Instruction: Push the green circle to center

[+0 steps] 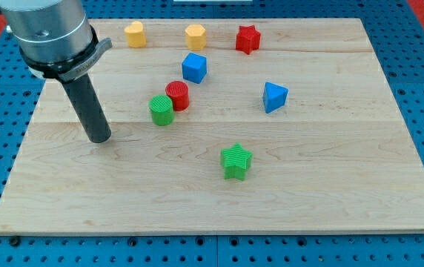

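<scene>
My tip [101,139] sits on the wooden bench [330,193] at the view's left, well inside the left edge, with the green circle [161,110] to its right and a bit higher, a clear gap between them, not touching. No pincer on this arm, just the straight dark rod, so nothing is open, shut or held. Green circle is left of the board's middle, and touching or just about touching the red circle [177,96] at its upper right. Open room: the whole bottom strip of the bench is bare, so is the right side past the blue triangular block [274,97], and the stretch from the green circle toward the middle is bare wood up to the green star [236,161], which lies below centre. Crowded part is the top edge: yellow heart-like block [134,34], yellow hexagon [196,36] and red star [247,39] in a row near the top rim, blue cube [194,67] just below the hexagon. Count: eight blocks; two green (circle, star), two red (circle, star), two yellow, two blue. One rod, one bench, blue pegboard [419,59] showing around it on all sides
</scene>
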